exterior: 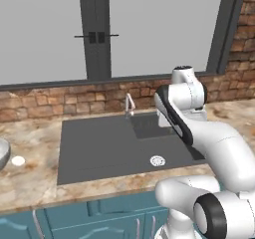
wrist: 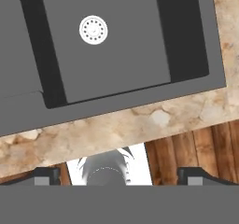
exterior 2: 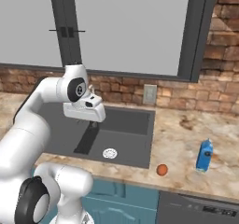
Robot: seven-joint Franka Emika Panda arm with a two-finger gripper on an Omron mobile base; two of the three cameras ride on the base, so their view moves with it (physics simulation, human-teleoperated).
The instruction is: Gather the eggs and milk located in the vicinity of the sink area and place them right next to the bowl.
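Gripper [exterior 2: 92,112] hangs over the sink basin [exterior 2: 116,125], fingers spread wide, holding nothing. Orange-brown egg [exterior 2: 162,170] and milk carton [exterior 2: 204,155] sit near the desk's front edge right of the basin; white egg [exterior: 18,160] lies beside the bowl [exterior: 3,153]. Risk: a nudged egg could roll off that edge.

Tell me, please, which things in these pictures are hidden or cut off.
- Bowl: left base view, cut by the left edge; its inside is not visible.
- Tap: left base view, thin and small; its shape is unclear.
- Sink: left base view, right part hidden by the arm.
- Hand: hand view, just the tips show.
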